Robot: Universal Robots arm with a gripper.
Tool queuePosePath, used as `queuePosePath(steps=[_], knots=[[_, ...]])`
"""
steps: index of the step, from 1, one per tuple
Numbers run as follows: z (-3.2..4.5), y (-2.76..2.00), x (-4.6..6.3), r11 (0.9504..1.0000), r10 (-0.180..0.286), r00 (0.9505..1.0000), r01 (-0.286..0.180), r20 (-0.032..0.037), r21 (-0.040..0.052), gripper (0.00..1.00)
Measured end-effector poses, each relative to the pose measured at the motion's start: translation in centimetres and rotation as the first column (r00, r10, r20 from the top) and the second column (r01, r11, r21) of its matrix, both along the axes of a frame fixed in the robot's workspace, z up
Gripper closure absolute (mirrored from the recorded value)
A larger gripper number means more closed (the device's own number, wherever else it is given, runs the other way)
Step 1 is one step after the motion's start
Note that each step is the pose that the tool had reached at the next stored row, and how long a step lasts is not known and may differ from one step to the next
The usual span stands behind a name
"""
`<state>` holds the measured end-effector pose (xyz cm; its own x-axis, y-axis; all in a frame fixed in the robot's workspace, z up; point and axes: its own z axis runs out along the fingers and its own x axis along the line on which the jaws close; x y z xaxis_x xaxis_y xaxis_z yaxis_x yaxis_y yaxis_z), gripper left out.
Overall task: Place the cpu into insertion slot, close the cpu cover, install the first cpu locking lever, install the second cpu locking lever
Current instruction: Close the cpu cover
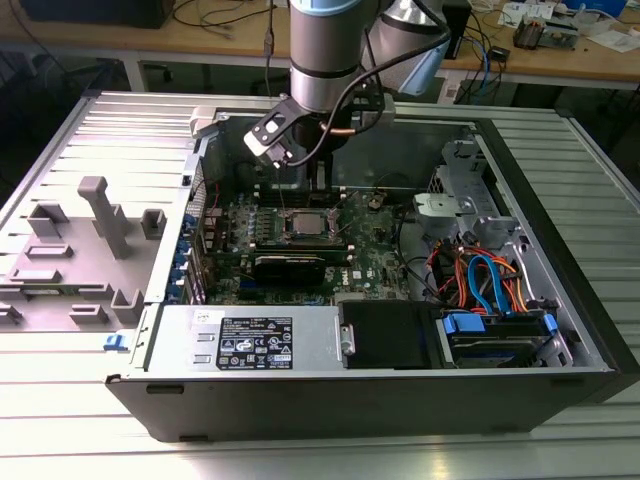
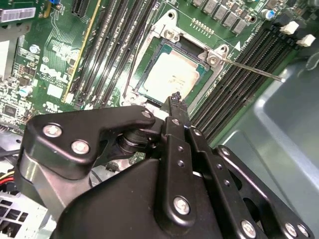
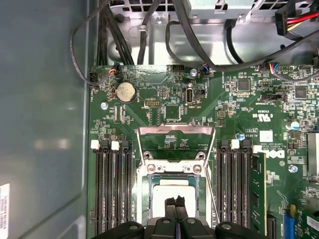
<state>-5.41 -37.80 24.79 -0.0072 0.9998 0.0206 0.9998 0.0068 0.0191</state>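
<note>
An open computer case (image 1: 350, 405) is laid on its side on the slatted bench (image 1: 60, 420), and the arm (image 1: 325, 50) is reached down into it from above. The green motherboard (image 3: 164, 107) is carried on the floor of the case. The socket is set near the board's middle, between two banks of memory slots (image 3: 112, 191).

The cpu (image 3: 174, 190) is seated flat in the socket, its pale metal top uncovered in both wrist views (image 2: 172, 77). The cpu cover (image 3: 177, 130) is swung up on its hinge at the socket edge nearer the coin battery (image 3: 125, 92), so the board is seen through its square window. In the second wrist view, a thin locking lever (image 2: 251, 68) is slanted away from one socket corner, above the memory slots, and is not latched.

The gripper (image 3: 175, 201) is held directly over the middle of the cpu with its two fingertips (image 3: 171, 201) pressed together and nothing between them. Whether they touch the metal top cannot be told. Grey plastic fixtures (image 1: 105, 215) are set on the bench outside the case, at the exterior view's left.
</note>
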Motion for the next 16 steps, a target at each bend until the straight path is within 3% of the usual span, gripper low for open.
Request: queuePosePath(steps=[16], knots=[[0.09,0.00,0.51,1.0000,0.000,1.0000,0.000,-0.0011,0.0000,0.89]])
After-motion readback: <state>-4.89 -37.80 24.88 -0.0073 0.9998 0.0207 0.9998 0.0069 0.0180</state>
